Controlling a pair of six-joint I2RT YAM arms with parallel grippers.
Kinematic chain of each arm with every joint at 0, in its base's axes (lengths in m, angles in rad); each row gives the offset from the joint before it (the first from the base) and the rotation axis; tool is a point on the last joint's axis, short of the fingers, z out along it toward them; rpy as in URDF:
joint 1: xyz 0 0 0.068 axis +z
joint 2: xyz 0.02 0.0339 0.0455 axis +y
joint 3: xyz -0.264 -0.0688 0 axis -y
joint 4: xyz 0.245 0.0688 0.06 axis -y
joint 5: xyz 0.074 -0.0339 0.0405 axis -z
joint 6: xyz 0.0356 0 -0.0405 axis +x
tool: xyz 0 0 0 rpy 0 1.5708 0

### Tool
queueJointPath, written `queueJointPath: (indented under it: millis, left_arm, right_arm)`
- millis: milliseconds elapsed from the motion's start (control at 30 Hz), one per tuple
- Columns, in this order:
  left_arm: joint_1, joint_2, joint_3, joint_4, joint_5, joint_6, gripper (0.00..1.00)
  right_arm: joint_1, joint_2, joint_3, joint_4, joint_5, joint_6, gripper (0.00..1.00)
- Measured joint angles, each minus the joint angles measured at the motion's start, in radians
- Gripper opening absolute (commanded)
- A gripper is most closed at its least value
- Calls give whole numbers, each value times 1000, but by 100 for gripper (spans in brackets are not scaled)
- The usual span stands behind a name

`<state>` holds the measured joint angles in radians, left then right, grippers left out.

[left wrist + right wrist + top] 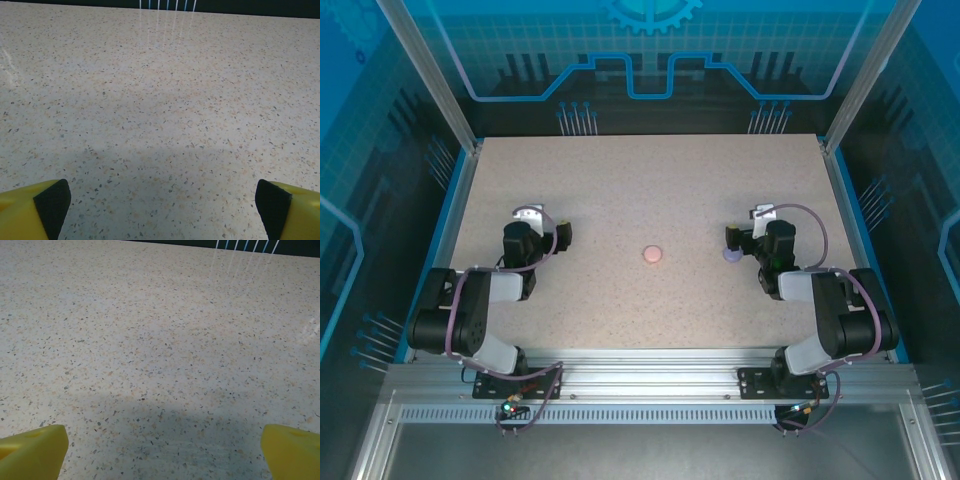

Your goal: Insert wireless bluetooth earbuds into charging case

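A round pale pink charging case (652, 255) lies shut at the middle of the speckled table (640, 180). A round purple case (730, 256) sits just left of my right gripper (757, 226), partly under its left finger. My left gripper (538, 226) rests low over the table's left side, far from both cases. In the wrist views the left gripper (162, 205) and the right gripper (165, 450) are wide open, with bare tabletop between their yellow fingers (30, 210) (32, 450). The earbuds are out of view.
A blue-edged frame and metal posts (455, 110) border the table on the left, right and back. Both arm bases stand on the aluminium rail (640, 370) at the near edge.
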<state>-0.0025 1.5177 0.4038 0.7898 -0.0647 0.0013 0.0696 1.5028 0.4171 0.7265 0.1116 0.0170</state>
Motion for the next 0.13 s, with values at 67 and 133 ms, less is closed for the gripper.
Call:
queueJointPath:
  millis: [67,133]
  left_arm:
    - [0,0,0,0,0,0,99]
    - [0,0,0,0,0,0,99]
  right_arm:
    - [-1,0,2,0,-8,0,100]
    - [0,0,2,0,-13,-1,100]
